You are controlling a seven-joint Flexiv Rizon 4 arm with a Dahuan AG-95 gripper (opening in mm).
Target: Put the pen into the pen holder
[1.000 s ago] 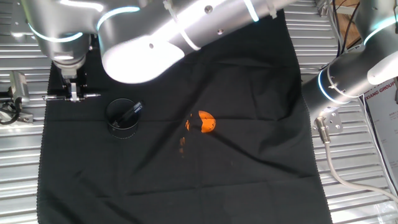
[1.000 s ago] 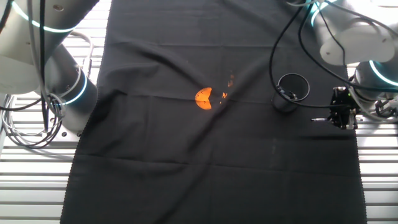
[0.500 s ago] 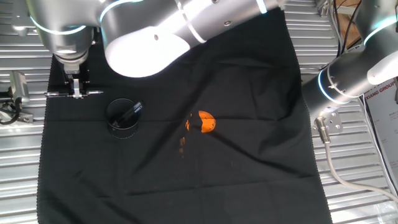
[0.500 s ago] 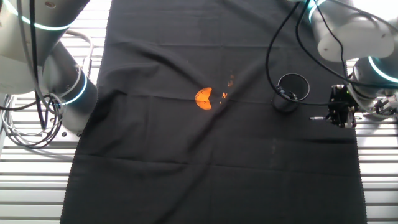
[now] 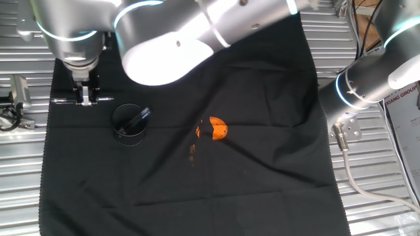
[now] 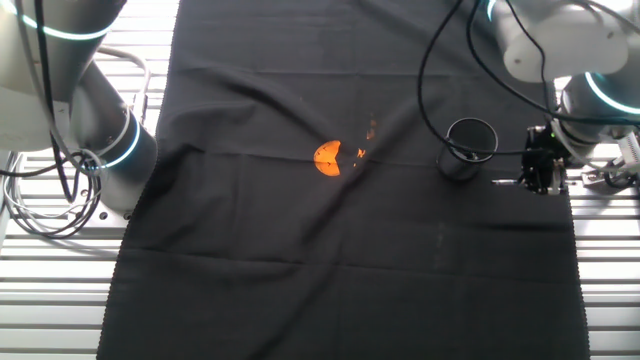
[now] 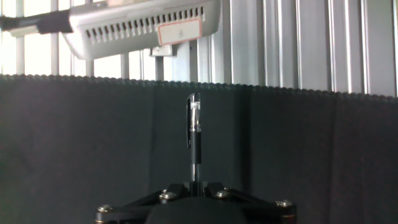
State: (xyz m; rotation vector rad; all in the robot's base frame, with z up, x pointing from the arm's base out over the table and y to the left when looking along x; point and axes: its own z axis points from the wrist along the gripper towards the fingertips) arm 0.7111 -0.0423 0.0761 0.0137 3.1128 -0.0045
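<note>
My gripper (image 5: 85, 98) is shut on the pen (image 5: 62, 100), a slender dark stick with silvery ends, and holds it level above the black cloth, up and left of the pen holder (image 5: 129, 123). The holder is a short round black cup with a shorter, thicker dark stick (image 5: 139, 116) leaning inside. In the other fixed view the gripper (image 6: 545, 176) holds the pen (image 6: 505, 182) just right of the holder (image 6: 470, 146). In the hand view the pen (image 7: 194, 134) sticks straight out from between the closed fingers of the gripper (image 7: 194, 184), clip end away.
A small orange object (image 5: 218, 128) lies mid-cloth, also in the other fixed view (image 6: 327, 157). The base of my arm (image 5: 371, 82) stands at the cloth's right edge. A grey device (image 5: 16, 95) sits on the slatted metal table beyond the cloth edge, ahead of the pen (image 7: 143, 25).
My gripper, still holding the pen level, has shifted slightly in from the cloth edge, a little closer to the pen holder. The cup, the stick in it and the orange object have not moved.
</note>
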